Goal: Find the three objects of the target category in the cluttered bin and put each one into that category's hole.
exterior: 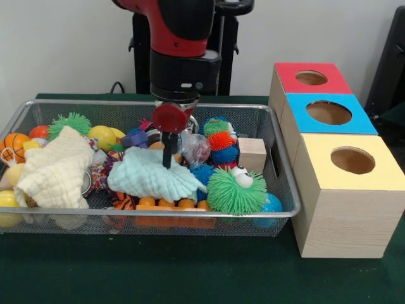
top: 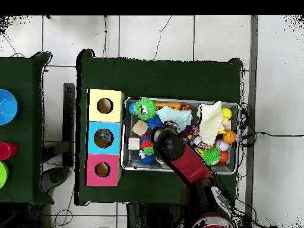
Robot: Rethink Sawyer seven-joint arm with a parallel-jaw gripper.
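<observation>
Gripper (exterior: 167, 155) is down in the bin (exterior: 278, 158), its dark finger poking right at the pale green cloth (exterior: 152, 176). Honestly can't tell whether it's spread or pinching anything, since only one thin black piece shows under the red disc.

Looks to me like the search/pick step: it's digging around mid-bin and nothing is lifted out. Next move probably means getting a solid hold on one target, raising it clear of the mesh wall, then swinging over to the hole (exterior: 328, 113) in the blue-topped box, the middle one of three sitting just beside the bin on the worktop (exterior: 126, 272).

Bin's packed: cream cloth (exterior: 56, 170), green spiky toy with eyes (exterior: 235, 190), wooden block (exterior: 252, 154), orange brick (exterior: 168, 212), yellow balls, mini basketball (exterior: 12, 145). The overhead view hints at something dark inside the blue hole, but it's too small to call.
</observation>
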